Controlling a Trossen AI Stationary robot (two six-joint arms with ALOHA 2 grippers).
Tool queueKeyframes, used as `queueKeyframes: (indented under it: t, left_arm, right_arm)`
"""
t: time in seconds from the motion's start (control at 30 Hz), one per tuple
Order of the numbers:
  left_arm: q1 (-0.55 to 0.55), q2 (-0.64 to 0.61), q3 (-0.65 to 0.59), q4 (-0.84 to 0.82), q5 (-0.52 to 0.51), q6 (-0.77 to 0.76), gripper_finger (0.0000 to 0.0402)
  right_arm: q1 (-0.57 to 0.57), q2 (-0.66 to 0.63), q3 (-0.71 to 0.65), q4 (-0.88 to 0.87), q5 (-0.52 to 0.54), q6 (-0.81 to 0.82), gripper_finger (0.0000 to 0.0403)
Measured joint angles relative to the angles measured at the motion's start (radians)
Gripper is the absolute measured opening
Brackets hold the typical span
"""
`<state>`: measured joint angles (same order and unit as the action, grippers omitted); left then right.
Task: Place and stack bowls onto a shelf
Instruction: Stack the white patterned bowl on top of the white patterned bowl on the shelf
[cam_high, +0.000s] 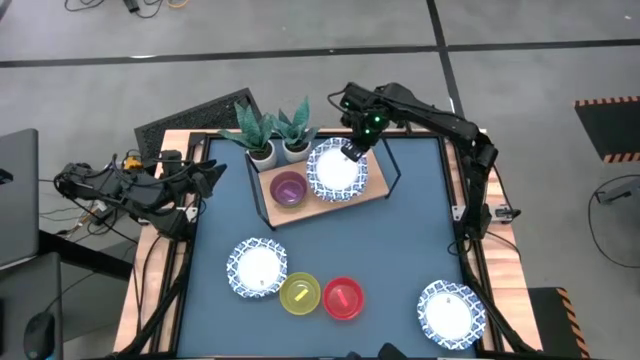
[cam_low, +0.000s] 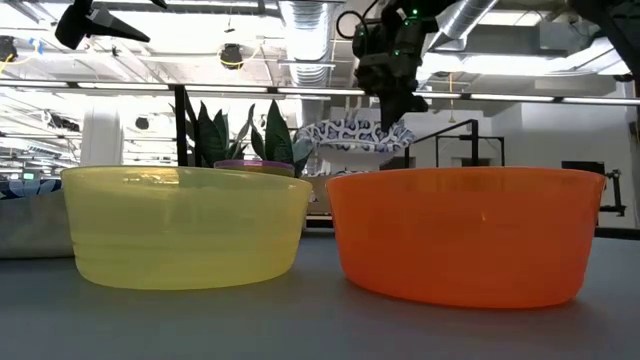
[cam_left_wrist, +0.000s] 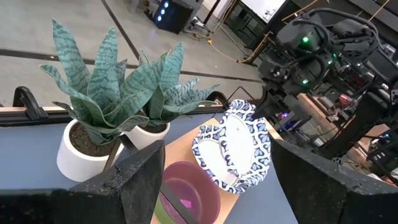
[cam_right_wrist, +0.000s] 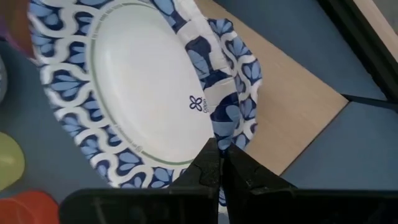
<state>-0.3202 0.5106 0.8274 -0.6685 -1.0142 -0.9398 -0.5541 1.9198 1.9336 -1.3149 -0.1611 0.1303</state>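
Observation:
My right gripper is over the wooden shelf at the table's far side, shut on a white bowl with a blue patterned rim. That bowl shows tilted in the left wrist view and raised in the low view. A second patterned rim seems to lie under it. A purple bowl sits on the shelf's left part, with a green one under it. Near the table's near edge rest a patterned bowl, the yellow bowl, the red bowl and another patterned bowl. My left gripper waits open at the left edge. My right gripper pinches the patterned bowl's rim on its far side between the two fingers, and the rim is creased there. The fingers come from above, slanting from the far side. The bowl is tilted, held side up; whether its lower side rests on anything, I cannot tell.
Two small white pots with green plants stand close to the shelf's far left corner. The shelf's thin black wire frame rises along its right side. Bare blue tabletop lies between the shelf and the near bowls.

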Motion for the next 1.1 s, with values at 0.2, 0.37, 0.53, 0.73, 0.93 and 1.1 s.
queueKeyframes:
  t: [0.2, 0.37, 0.53, 0.73, 0.93, 1.1]
  left_arm:
    - [0.000, 0.000, 0.000, 0.000, -0.004, 0.000, 0.0279]
    - [0.000, 0.000, 0.000, 0.000, -0.004, -0.006, 0.0279]
    - [0.000, 0.000, 0.000, 0.000, -0.003, -0.008, 0.0279]
    - [0.000, 0.000, 0.000, 0.000, 0.000, -0.008, 0.0279]
    - [0.000, 0.000, 0.000, 0.001, 0.004, -0.011, 0.0279]
    - [0.000, 0.000, 0.000, 0.001, 0.005, -0.011, 0.0279]
  right_arm:
    - [-0.007, 0.000, -0.009, 0.014, -0.002, -0.003, 0.0025]
    - [-0.008, 0.016, -0.010, 0.010, -0.002, -0.007, 0.0025]
    - [-0.010, 0.035, -0.010, 0.013, -0.023, -0.016, 0.0025]
    - [-0.012, 0.033, -0.009, 0.016, -0.025, -0.011, 0.0025]
    - [-0.018, 0.032, -0.009, 0.019, -0.024, -0.035, 0.0042]
    - [-0.014, 0.032, -0.009, 0.017, -0.025, -0.054, 0.0061]
